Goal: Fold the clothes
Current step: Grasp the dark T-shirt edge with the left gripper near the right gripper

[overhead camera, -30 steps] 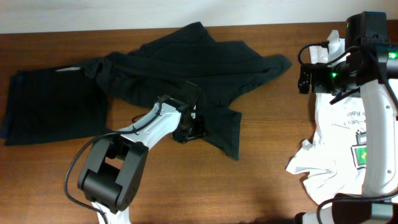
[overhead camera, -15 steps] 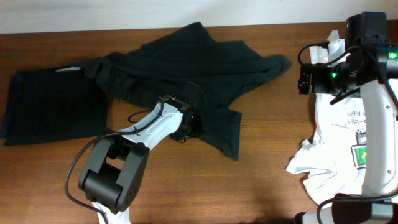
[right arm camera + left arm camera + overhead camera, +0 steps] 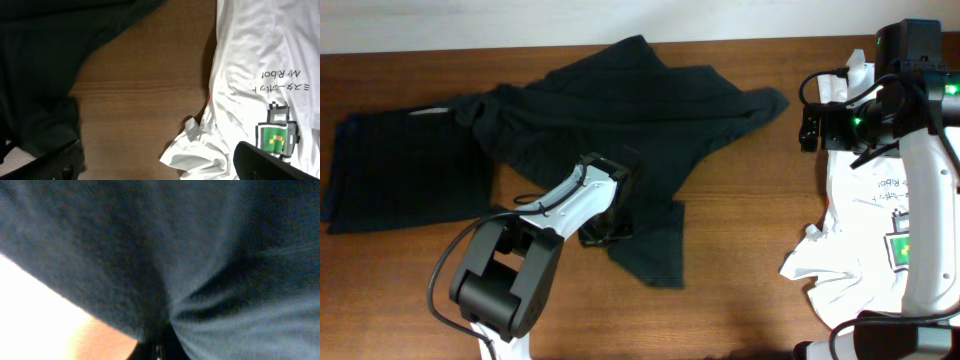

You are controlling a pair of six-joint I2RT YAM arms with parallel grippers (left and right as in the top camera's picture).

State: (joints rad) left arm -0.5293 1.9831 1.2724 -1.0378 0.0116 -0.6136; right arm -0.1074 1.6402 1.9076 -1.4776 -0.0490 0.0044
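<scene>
Overhead camera is showing the black T-shirt (image 3: 620, 110) lying crumpled in the middle of the table (image 3: 750, 290), with its top reaching the far edge. One flap of it is sticking out toward the near side. The left gripper (image 3: 603, 228) is sitting on that flap and is pinching the cloth tight. In the left wrist view the black T-shirt (image 3: 210, 245) is filling almost everything, and its folds are bunching down into the gripper at the bottom.

A flat dark cloth (image 3: 405, 170) is lying on the left, touching the black T-shirt. I cannot tell if it is part of the same shirt.

The white T-shirt (image 3: 860, 230) is lying rumpled at the right side, well apart from the black one. In the right wrist view the white T-shirt (image 3: 250, 55) is showing a small green picture (image 3: 272, 137).

The right gripper (image 3: 810, 125) is hanging above the table between the two shirts. Its fingers (image 3: 60, 162) are standing wide apart, and it is holding nothing.
</scene>
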